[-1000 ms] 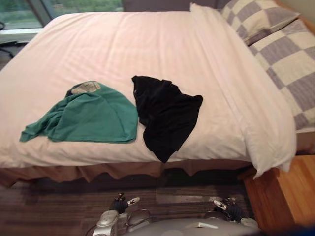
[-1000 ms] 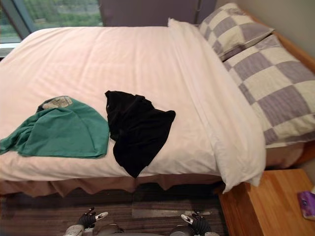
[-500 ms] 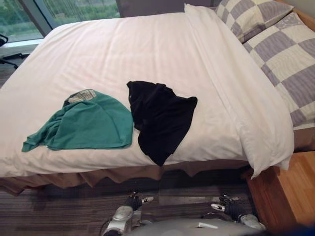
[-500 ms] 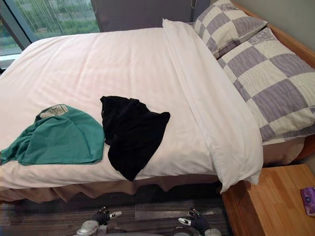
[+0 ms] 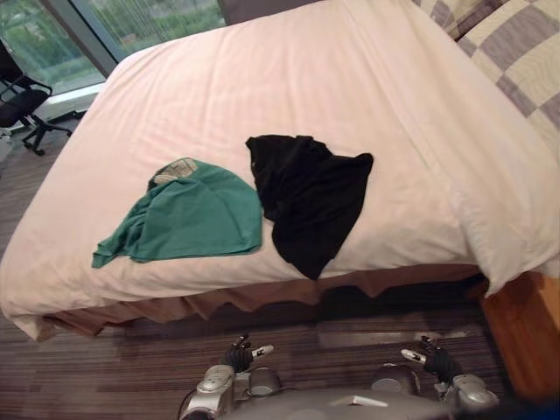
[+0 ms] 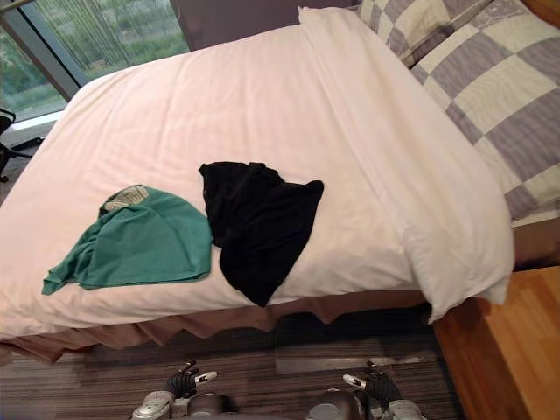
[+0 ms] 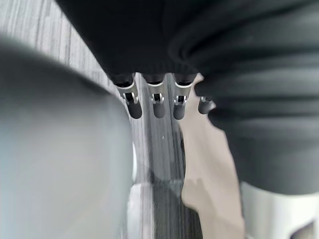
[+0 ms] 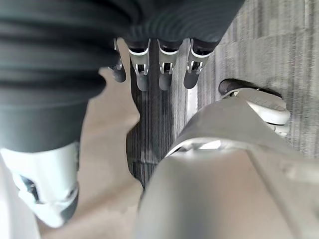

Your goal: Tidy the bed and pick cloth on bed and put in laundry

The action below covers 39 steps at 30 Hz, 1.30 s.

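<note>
Plainly, black cloth (image 5: 308,199) lies well beyond left robot hand (image 5: 238,355) and right robot hand (image 5: 436,360), both slack-fingered.

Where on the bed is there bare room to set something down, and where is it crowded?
Bare: the duvet beyond both cloths toward the window, and the strip between the black cloth and the pillows. Crowded: the near edge, where the green cloth and black cloth lie side by side.

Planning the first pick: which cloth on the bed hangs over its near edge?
The black cloth; its tip droops off the bed, while the green cloth lies wholly on top.
</note>
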Motion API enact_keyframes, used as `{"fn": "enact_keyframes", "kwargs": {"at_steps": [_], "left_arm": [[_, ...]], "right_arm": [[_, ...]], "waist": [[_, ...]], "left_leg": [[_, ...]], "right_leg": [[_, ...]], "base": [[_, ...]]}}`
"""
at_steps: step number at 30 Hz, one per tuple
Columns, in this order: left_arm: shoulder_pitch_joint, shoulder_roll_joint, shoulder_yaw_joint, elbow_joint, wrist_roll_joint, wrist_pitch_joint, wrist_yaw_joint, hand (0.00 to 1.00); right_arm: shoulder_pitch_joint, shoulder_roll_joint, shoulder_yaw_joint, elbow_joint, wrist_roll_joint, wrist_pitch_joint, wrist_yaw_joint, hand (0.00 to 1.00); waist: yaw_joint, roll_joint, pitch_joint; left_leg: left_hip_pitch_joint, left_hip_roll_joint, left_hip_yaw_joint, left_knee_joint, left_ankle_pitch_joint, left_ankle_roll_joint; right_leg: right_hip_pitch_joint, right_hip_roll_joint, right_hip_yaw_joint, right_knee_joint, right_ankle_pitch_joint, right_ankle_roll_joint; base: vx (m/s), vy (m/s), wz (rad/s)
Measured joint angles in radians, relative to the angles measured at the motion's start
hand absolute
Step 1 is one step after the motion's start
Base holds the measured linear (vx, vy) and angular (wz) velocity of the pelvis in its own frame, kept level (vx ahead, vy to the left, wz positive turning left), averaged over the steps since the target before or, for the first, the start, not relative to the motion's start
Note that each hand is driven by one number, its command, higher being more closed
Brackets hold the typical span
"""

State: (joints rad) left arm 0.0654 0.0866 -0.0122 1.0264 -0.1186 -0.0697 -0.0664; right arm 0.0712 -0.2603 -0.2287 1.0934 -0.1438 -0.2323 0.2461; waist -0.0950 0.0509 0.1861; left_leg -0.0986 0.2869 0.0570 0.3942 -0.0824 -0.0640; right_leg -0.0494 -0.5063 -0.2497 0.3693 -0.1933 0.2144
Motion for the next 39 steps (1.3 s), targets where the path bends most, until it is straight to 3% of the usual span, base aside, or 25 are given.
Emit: {"fn": "enact_keyframes", "kwargs": {"at_steps": [2,3,4,5,6,7,8,12,13,14,17,23,26,32,39], "left_arm": [[0.002,-0.003,-0.027,0.015,-0.011,-0.021,-0.004,0.0],[-0.002,0.003,-0.029,0.019,-0.011,-0.02,-0.002,0.0],[-0.011,0.01,-0.034,0.018,-0.01,-0.019,0.004,0.0],[-0.029,0.03,-0.046,0.016,-0.005,-0.022,0.01,0.0],[-0.036,0.047,-0.055,0.017,0.005,-0.019,0.01,0.0],[-0.044,0.069,-0.064,0.017,0.021,-0.018,0.01,0.0],[-0.048,0.082,-0.066,0.017,0.029,-0.015,0.018,0.0],[-0.035,0.075,-0.08,0.018,0.029,-0.006,0.03,0.0],[-0.036,0.076,-0.092,0.017,0.029,-0.006,0.031,0.0],[-0.045,0.07,-0.104,0.02,0.029,-0.003,0.034,0.0],[-0.039,0.033,-0.109,0.017,0.03,-0.007,0.055,0.0],[-0.007,0.025,-0.065,0.017,0.029,-0.039,0.098,0.0],[0.011,0.014,-0.02,0.019,0.026,-0.057,0.102,0.0],[0.039,0.004,0.063,0.02,-0.119,-0.052,0.16,0.0],[0.11,0.017,0.364,0.013,-0.221,-0.053,0.255,0.0]], "right_arm": [[-0.003,0.001,0.006,0.003,0.001,-0.024,-0.011,0.0],[-0.004,0.007,0.004,0.008,0.0,-0.031,-0.022,0.0],[-0.007,0.017,0.005,0.016,-0.001,-0.032,-0.029,0.0],[-0.007,0.036,0.009,0.039,0.003,-0.032,-0.056,0.0],[-0.016,0.047,0.016,0.04,0.003,-0.035,-0.056,0.0],[-0.015,0.06,0.054,0.038,0.01,-0.043,-0.051,0.0],[-0.025,0.072,0.119,0.035,0.016,-0.063,-0.029,0.0],[-0.05,0.081,0.253,-0.029,0.027,-0.159,0.002,0.0],[-0.048,0.089,0.269,-0.039,0.033,-0.167,0.008,0.0],[-0.046,0.096,0.29,-0.051,0.04,-0.173,0.014,0.0],[-0.036,0.126,0.295,-0.06,0.062,-0.169,0.023,0.0],[-0.023,0.146,0.287,-0.039,0.137,-0.129,0.023,0.0],[-0.019,0.147,0.246,-0.014,0.208,-0.115,0.007,0.0],[0.025,0.148,0.112,-0.015,0.33,-0.075,-0.056,0.0],[0.141,0.106,-0.272,-0.11,0.58,-0.082,-0.14,0.0]], "waist": [[-0.013,0.027,-0.007],[-0.022,0.032,-0.012],[-0.02,0.029,-0.013],[0.003,0.007,-0.009],[0.013,0.0,-0.012],[0.027,-0.007,-0.014],[0.057,-0.01,-0.015],[0.055,0.01,-0.027],[0.055,0.005,-0.031],[0.051,0.013,-0.034],[0.053,0.015,-0.03],[0.055,-0.04,-0.041],[0.052,-0.05,-0.042],[0.046,-0.037,-0.04],[0.049,-0.011,-0.059]], "left_leg": [[-0.009,0.018,-0.014,0.048,-0.007,0.011],[-0.031,0.007,-0.011,0.11,-0.183,-0.147],[-0.059,0.0,-0.014,0.156,-0.222,-0.188],[-0.109,-0.022,-0.012,0.244,-0.264,-0.164],[-0.125,-0.022,-0.008,0.26,-0.273,-0.153],[-0.131,-0.016,0.0,0.259,-0.275,-0.141],[-0.103,-0.007,0.035,0.217,-0.26,-0.118],[0.011,-0.05,0.125,-0.065,-0.107,-0.059],[0.016,-0.069,0.13,-0.094,-0.09,-0.057],[0.011,-0.084,0.128,-0.124,-0.063,-0.052],[0.067,-0.102,0.146,-0.249,0.019,-0.047],[0.181,-0.096,0.216,-0.379,0.079,-0.047],[0.227,-0.104,0.264,-0.393,0.079,-0.047],[0.246,-0.118,0.264,-0.416,0.085,-0.05],[0.27,-0.128,0.272,-0.496,0.102,-0.054]], "right_leg": [[-0.009,-0.039,0.03,0.019,0.01,0.026],[0.028,-0.06,0.03,-0.031,0.074,0.032],[0.045,-0.067,0.032,-0.068,0.124,0.029],[0.054,-0.076,0.027,-0.138,0.249,0.002],[0.053,-0.071,0.006,-0.155,0.297,-0.032],[0.047,-0.051,-0.044,-0.136,0.313,-0.086],[0.02,-0.01,-0.111,-0.072,0.271,-0.152],[0.019,0.213,-0.181,0.01,0.015,-0.105],[0.022,0.242,-0.179,-0.002,-0.023,-0.095],[0.026,0.281,-0.143,-0.052,-0.052,-0.09],[0.046,0.317,-0.076,-0.127,-0.007,-0.105],[0.081,0.349,-0.019,-0.165,0.024,-0.122],[0.112,0.352,0.026,-0.219,0.062,-0.116],[0.141,0.346,0.037,-0.269,0.098,-0.102],[0.152,0.348,0.026,-0.302,0.097,-0.094]], "base": [[-0.06,0.702,0.26],[-0.05,0.913,0.41],[-0.06,0.936,0.35],[-0.06,0.575,0.09],[-0.06,0.621,-0.03],[-0.02,0.466,-0.26],[0.0,0.402,-0.41],[0.01,0.219,-0.31],[-0.02,0.1,0.04],[-0.02,0.059,0.1],[-0.01,0.014,0.04],[0.01,-0.031,-0.25],[-0.03,0.049,-0.46],[-0.08,0.042,-0.07],[-0.04,0.005,0.05]]}}
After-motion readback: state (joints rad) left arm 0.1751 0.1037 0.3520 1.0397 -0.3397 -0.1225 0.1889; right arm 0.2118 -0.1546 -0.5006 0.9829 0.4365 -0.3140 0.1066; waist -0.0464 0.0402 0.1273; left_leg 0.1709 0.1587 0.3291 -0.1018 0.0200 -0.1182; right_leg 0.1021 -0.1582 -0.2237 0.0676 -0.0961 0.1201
